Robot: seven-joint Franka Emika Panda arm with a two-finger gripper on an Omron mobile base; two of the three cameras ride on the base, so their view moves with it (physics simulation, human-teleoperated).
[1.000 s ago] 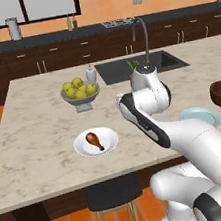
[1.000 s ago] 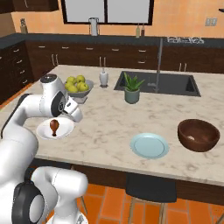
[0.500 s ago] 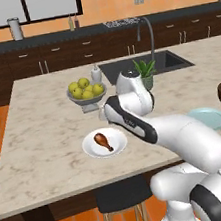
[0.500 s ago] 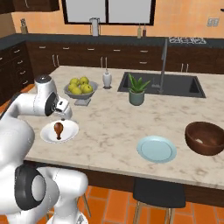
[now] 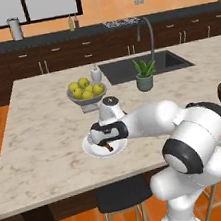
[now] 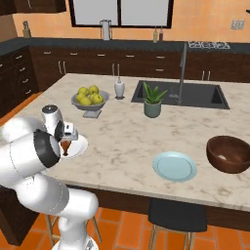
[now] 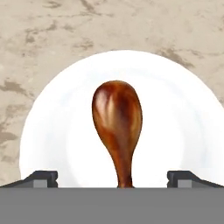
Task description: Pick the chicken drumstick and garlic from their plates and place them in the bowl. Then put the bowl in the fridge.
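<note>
The chicken drumstick (image 7: 117,118) lies reddish-brown on the white plate (image 7: 52,131), its narrow end toward my hand. My gripper (image 7: 113,177) hangs open just above it, one fingertip on each side of the narrow end and clear of the meat. From the base, the gripper (image 5: 106,140) sits low over the white plate (image 5: 95,152) near the island's front edge. The light blue plate (image 6: 175,166) lies bare. The brown bowl (image 6: 232,154) stands at the far right, with the pale garlic inside. The fridge is out of view.
A grey pedestal dish of yellow-green fruits (image 5: 86,92) stands just behind the white plate. Further back are a potted plant (image 5: 144,74), a small white bottle (image 6: 119,89) and the sink (image 6: 195,93). Stools stand under the island's front edge.
The whole picture has shifted a little, so the base has moved. My arm has swung down from an upright pose to the white plate. The jaws stay open.
</note>
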